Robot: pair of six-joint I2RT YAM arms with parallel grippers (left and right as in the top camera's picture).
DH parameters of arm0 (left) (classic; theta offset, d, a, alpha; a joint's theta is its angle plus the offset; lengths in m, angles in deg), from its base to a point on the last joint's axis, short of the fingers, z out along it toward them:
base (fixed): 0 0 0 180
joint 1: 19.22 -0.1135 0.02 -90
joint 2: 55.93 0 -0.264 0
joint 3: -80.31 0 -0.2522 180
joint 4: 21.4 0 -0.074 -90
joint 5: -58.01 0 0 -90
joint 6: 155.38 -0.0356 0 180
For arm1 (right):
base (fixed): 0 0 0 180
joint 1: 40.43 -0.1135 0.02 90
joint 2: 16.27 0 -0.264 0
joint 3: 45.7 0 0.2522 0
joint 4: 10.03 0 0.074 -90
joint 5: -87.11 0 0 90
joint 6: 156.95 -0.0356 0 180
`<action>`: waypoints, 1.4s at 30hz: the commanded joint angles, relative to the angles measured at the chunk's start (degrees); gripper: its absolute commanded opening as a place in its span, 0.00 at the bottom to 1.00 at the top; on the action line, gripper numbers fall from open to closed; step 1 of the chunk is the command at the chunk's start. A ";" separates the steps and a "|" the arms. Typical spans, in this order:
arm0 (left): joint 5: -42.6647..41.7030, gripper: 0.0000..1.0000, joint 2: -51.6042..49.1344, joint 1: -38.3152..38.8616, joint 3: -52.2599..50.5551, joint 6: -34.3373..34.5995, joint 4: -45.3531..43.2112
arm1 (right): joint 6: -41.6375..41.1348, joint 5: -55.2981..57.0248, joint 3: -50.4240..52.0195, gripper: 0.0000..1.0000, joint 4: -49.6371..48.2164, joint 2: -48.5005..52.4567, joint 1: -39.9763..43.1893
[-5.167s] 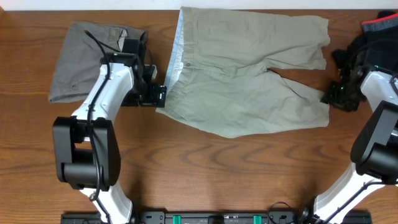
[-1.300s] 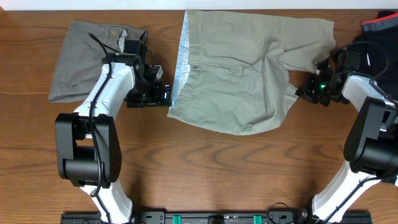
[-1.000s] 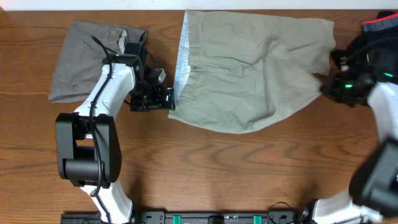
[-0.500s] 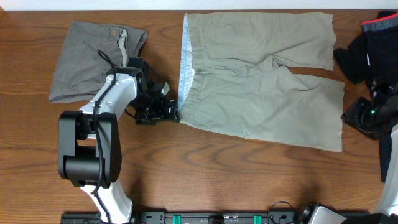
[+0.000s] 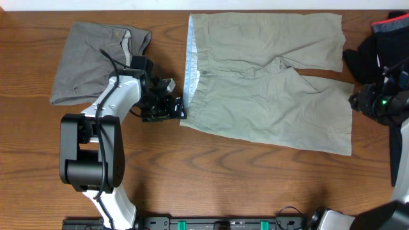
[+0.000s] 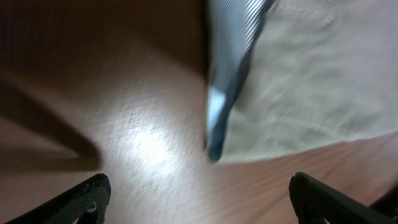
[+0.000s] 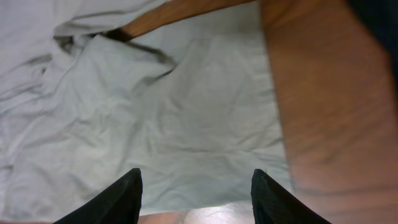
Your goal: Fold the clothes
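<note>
Pale khaki shorts point(image 5: 268, 76) lie spread flat on the wooden table, waistband to the left with a light blue lining point(image 5: 190, 61), legs to the right. My left gripper point(image 5: 181, 110) is open and empty just left of the waistband's lower corner; the left wrist view shows that corner point(image 6: 217, 146) and the blue lining point(image 6: 233, 43) ahead of its open fingers point(image 6: 199, 199). My right gripper point(image 5: 355, 102) is open and empty at the right edge of the lower leg; the right wrist view shows the leg's cloth point(image 7: 186, 124) between its open fingers point(image 7: 196, 196).
A folded grey-brown garment point(image 5: 89, 57) lies at the back left, behind the left arm. A pile of dark clothes with a red edge point(image 5: 383, 38) sits at the back right, beside the right arm. Bare wood runs along the front of the table point(image 5: 223, 179).
The shorts' lower leg has been pulled out to the right and laid flat, then let go. My right gripper moved back up toward the leg's edge. My left gripper shifted slightly down-right at the waistband.
</note>
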 commanded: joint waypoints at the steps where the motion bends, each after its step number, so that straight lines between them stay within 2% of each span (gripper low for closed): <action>1: -6.97 0.93 -0.87 0.02 -0.17 -0.22 -0.35 | 3.08 -5.33 0.46 0.52 -0.07 2.58 0.11; 5: -7.10 0.92 -1.22 1.92 -0.17 0.13 -1.51 | 3.08 -5.31 0.46 0.50 -0.15 4.66 0.11; 8: -6.82 0.83 -1.70 3.69 -0.17 0.11 -2.49 | 3.10 -5.31 0.46 0.49 -0.50 4.94 0.11; 11: -2.60 0.66 -2.51 5.40 -0.17 0.09 -3.41 | 3.08 -5.31 0.46 0.49 -0.46 4.94 0.11; 13: 0.46 0.58 -3.02 6.43 -0.17 0.07 -3.93 | 2.97 -5.31 0.46 0.48 -0.70 4.94 0.11; 16: 0.70 0.52 -3.08 7.37 -0.13 -1.88 -4.46 | 2.19 -5.31 0.46 0.48 -1.18 4.94 0.11; 20: 3.72 0.32 -2.16 7.56 1.49 -3.41 -2.78 | 1.68 -5.31 0.46 0.47 -1.64 4.94 0.11; 22: 7.98 0.33 -0.79 7.56 3.10 -3.41 -0.57 | 1.14 -5.29 0.46 0.49 -2.01 4.94 0.11; 23: 9.81 0.38 0.02 7.56 3.98 -3.43 0.63 | 1.14 -5.29 0.46 0.50 -2.27 4.94 0.11; 25: 13.29 0.64 1.79 7.56 5.70 -3.45 2.36 | 1.16 -5.27 0.46 0.53 -2.69 4.94 0.11; 26: 14.67 0.73 2.64 7.56 6.51 -3.43 2.56 | 1.16 -5.27 0.48 0.53 -2.86 4.94 0.11; 28: 15.50 0.84 3.87 7.56 7.43 -3.43 0.98 | 1.16 -5.27 0.55 0.46 -3.06 5.09 0.11; 34: 8.11 0.84 2.19 7.56 7.48 -3.67 -12.39 | -0.02 -5.29 0.83 0.45 -3.74 8.79 0.11; 38: 4.46 0.81 -1.99 7.56 7.48 -3.82 -22.14 | -1.33 -6.91 0.90 0.32 -3.74 13.70 -0.02; 42: 4.48 0.73 -5.31 7.56 7.48 -3.78 -31.98 | -1.20 -10.60 0.90 0.31 -5.95 17.75 -0.66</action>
